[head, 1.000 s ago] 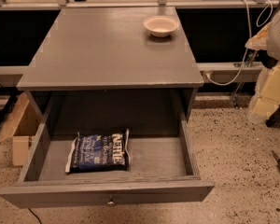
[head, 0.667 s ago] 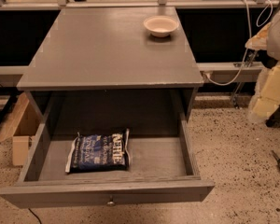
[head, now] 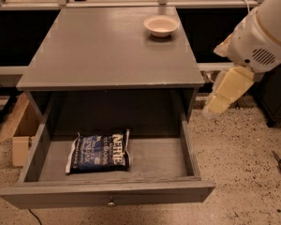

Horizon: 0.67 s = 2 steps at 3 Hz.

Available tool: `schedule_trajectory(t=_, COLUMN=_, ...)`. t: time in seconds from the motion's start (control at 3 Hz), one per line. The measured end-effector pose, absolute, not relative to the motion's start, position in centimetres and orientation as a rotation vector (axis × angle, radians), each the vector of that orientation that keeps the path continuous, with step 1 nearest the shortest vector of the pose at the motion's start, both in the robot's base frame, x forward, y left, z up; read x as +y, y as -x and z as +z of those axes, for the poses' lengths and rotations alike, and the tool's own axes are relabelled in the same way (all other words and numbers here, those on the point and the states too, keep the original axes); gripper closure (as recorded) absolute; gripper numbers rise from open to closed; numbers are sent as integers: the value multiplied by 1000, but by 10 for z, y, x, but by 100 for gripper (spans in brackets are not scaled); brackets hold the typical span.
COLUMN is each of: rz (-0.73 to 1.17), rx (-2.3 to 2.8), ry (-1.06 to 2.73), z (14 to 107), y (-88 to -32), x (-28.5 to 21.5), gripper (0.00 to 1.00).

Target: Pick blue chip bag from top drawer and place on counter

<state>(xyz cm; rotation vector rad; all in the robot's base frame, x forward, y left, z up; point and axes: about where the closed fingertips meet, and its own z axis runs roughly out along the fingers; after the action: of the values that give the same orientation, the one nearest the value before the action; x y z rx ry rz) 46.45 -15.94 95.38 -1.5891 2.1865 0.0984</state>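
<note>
The desk [head: 107,46] fills the upper middle of the frame, its grey top running to worn edges. Below it the top drawer [head: 154,159] stands pulled out toward the lower edge, open from above. My gripper [head: 219,100] hangs at the right of the frame, just past the desk's right edge, over the speckled floor [head: 239,163]. It touches nothing, and it is spread wide open. The blue chip bag [head: 99,151] lies flat in the drawer's left half, with bare drawer floor to its right. A white bowl [head: 161,26] sits near the desk's upper right corner.
</note>
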Motion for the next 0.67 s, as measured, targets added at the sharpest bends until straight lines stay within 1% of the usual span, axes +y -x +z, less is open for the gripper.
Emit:
schedule_trajectory(t=0.33, rz=256, rx=2118, ry=1460, z=944, y=-492, x=-108, gripper=0)
schedule_trajectory(t=0.67, rz=256, rx=2118, ry=1460, z=944, y=-492, x=-108, gripper=0)
